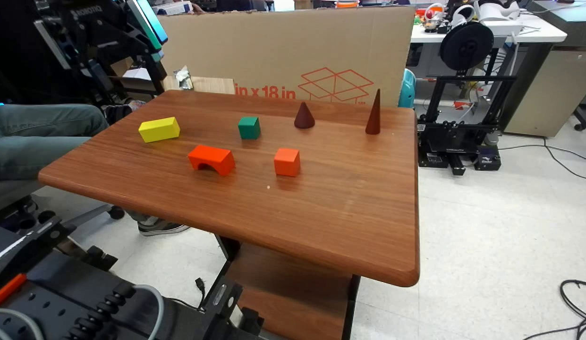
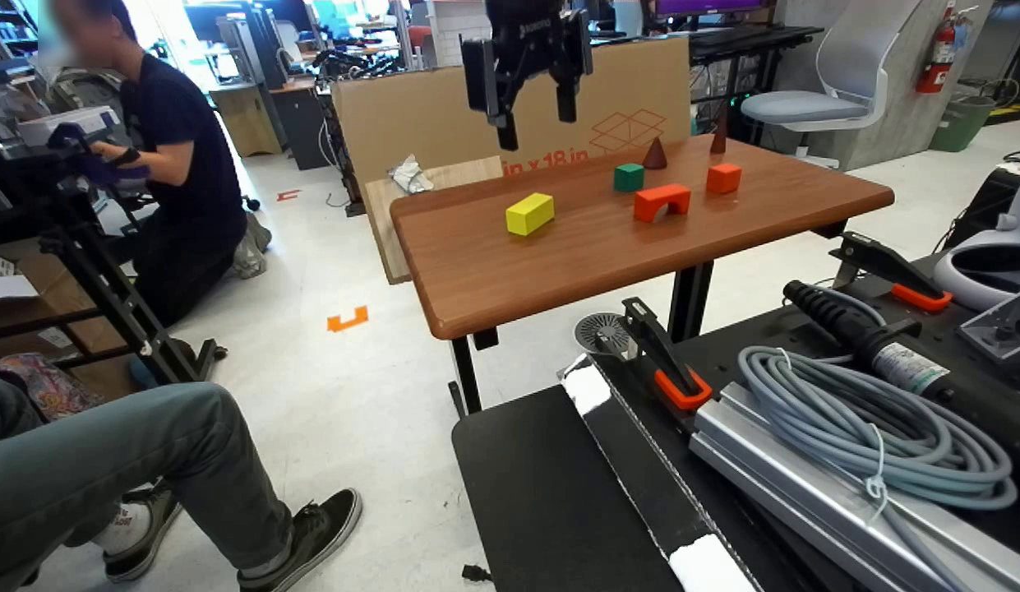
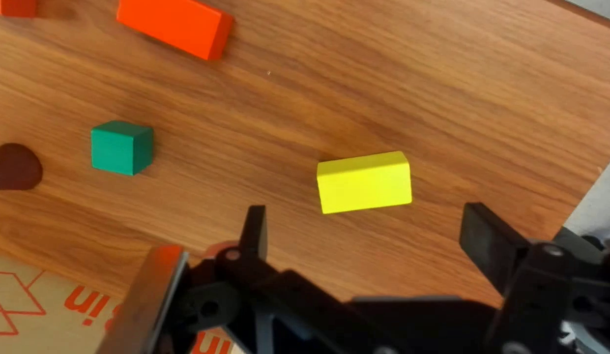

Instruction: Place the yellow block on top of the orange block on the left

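The yellow block (image 1: 159, 130) lies on the wooden table near its left part in an exterior view. It also shows in an exterior view (image 2: 530, 215) and in the wrist view (image 3: 364, 184). The orange block (image 1: 212, 156), bridge-like with a notch underneath, stands on the table apart from it. It also shows in an exterior view (image 2: 653, 196) and at the top of the wrist view (image 3: 174, 24). My gripper (image 2: 537, 122) is open and empty, raised above the table. In the wrist view its fingertips (image 3: 365, 223) are spread wide, with the yellow block just beyond the gap between them.
A green cube (image 1: 249, 128), an orange cube (image 1: 287, 163), a short dark cone (image 1: 304, 118) and a tall dark cone (image 1: 375, 115) stand on the wooden table (image 1: 321, 212). A cardboard panel (image 1: 274, 47) stands behind the table's far edge. A person sits beside the table.
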